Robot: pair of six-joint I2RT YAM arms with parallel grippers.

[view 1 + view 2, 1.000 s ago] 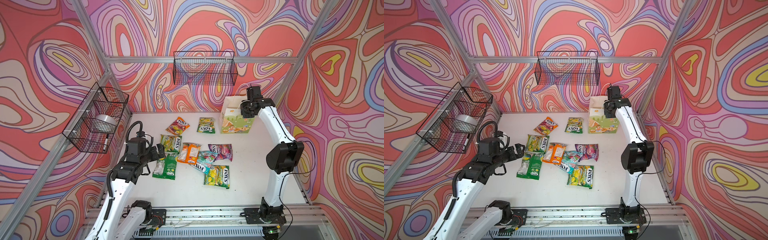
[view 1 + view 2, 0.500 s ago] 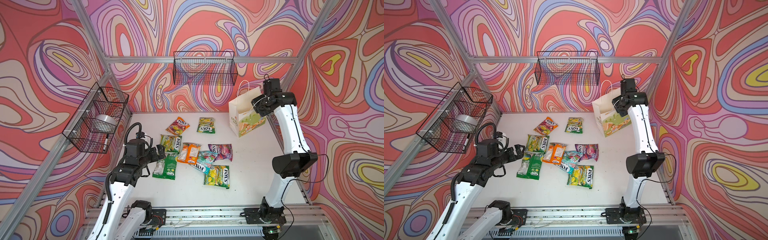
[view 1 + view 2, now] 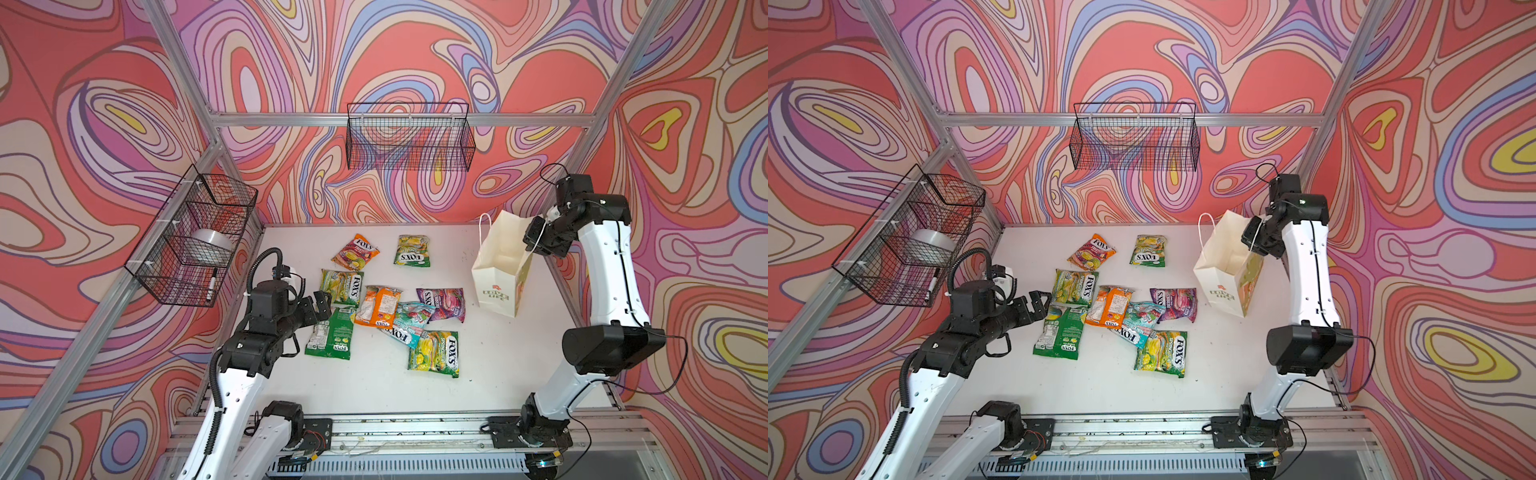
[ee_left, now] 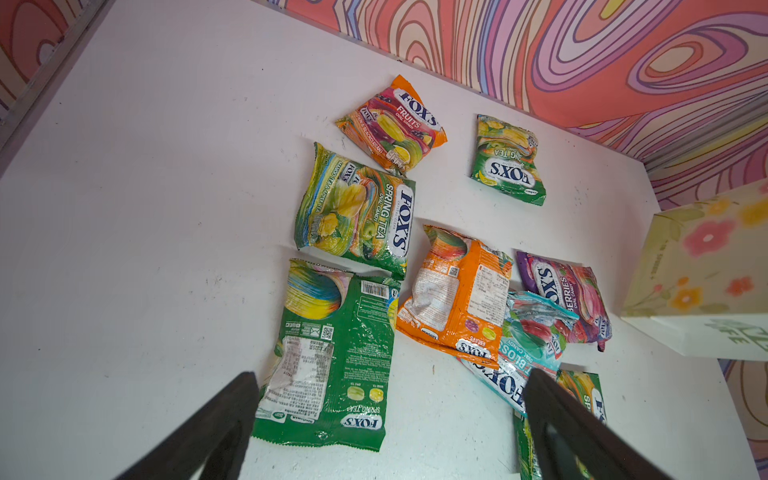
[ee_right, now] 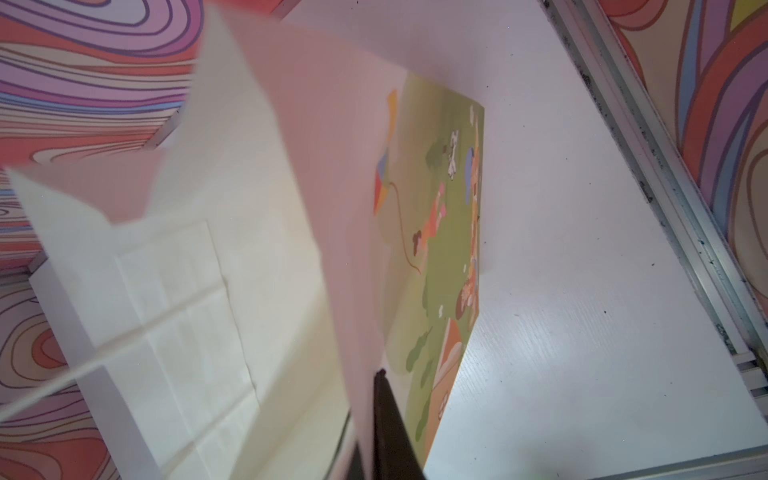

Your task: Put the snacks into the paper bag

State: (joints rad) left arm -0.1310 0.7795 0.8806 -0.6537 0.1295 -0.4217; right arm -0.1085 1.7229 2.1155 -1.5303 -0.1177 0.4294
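Pinching the bag [image 3: 496,266] by its top rim with the right gripper [image 3: 535,240]; fingers [image 5: 388,419] shut flat on the paper wall in the right wrist view. Holding the bag roughly upright, mouth facing up; no telling whether its base touches the table [image 3: 374,395]. Leaving every visible snack flat on the table, outside the bag, all to its left in both top views: purple packet [image 3: 442,304] nearest the bag, then teal packet [image 3: 409,328] and orange packet [image 3: 378,306], green packet [image 3: 332,334] farthest in that row. Holding the left gripper [image 3: 316,304] just past the green packet, on the side away from the bag, fingers [image 4: 232,415] spread wide, gripping nothing.
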